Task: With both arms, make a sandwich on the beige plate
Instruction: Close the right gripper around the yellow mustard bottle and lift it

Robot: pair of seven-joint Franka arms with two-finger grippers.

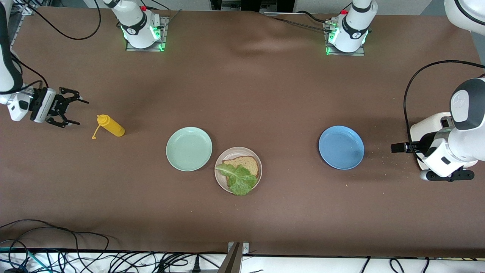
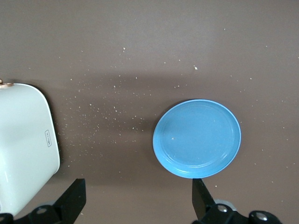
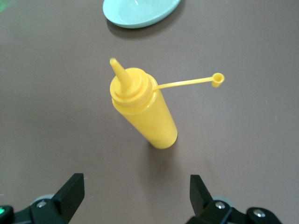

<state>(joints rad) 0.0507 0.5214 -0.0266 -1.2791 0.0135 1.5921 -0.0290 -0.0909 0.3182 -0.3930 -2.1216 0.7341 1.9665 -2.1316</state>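
A: Beige plate [image 1: 219, 179] sits mid-table, toward the table's camera-side edge, just beside the mint plate [image 1: 189, 148]. One bread slice [image 1: 248, 164] on it, lettuce [image 1: 240, 179] on top, hanging over the rim. No 2nd slice that I can see.

B: Grippers?

A: Right gripper [image 1: 70, 111] at the right arm's end of the table, over bare cloth just beside the yellow bottle [image 1: 110, 126], jaws spread, empty. Left gripper [image 2: 138, 198] at the left arm's end, over cloth between the blue plate [image 1: 341, 147] and a white box [image 2: 23, 144], jaws spread, empty.

B: Which is nearer?

A: I'd say both well apart from the sandwich; right arm slightly closer, plate lies toward table centre from both.
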